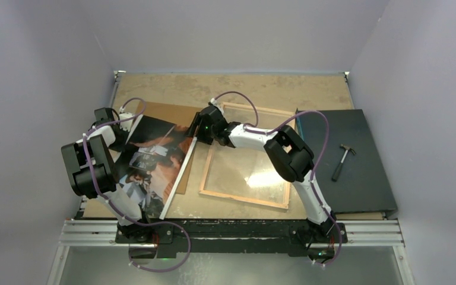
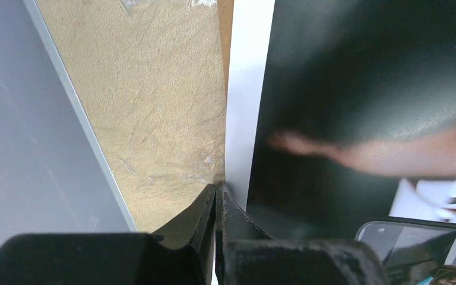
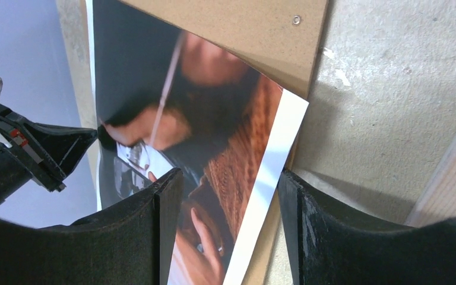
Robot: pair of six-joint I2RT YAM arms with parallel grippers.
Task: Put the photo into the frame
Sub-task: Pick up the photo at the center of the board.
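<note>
The photo (image 1: 154,166) is a dark print with orange-brown patches and a white border, lying tilted at the left, partly over a brown backing board (image 1: 175,113). My left gripper (image 1: 123,132) is shut on the photo's white left border, as the left wrist view (image 2: 218,189) shows against the photo (image 2: 362,89). My right gripper (image 1: 197,132) is open at the photo's upper right edge; in the right wrist view (image 3: 228,190) its jaws straddle the white border of the photo (image 3: 214,148). The frame (image 1: 214,193) lies wood side up just to the right of the photo.
A clear sheet with glare (image 1: 261,178) lies inside the frame. A dark mat (image 1: 362,184) with a hammer (image 1: 343,160) is at the right. The brown board (image 3: 243,29) and a frame rail (image 3: 451,184) show in the right wrist view. Grey walls stand close by.
</note>
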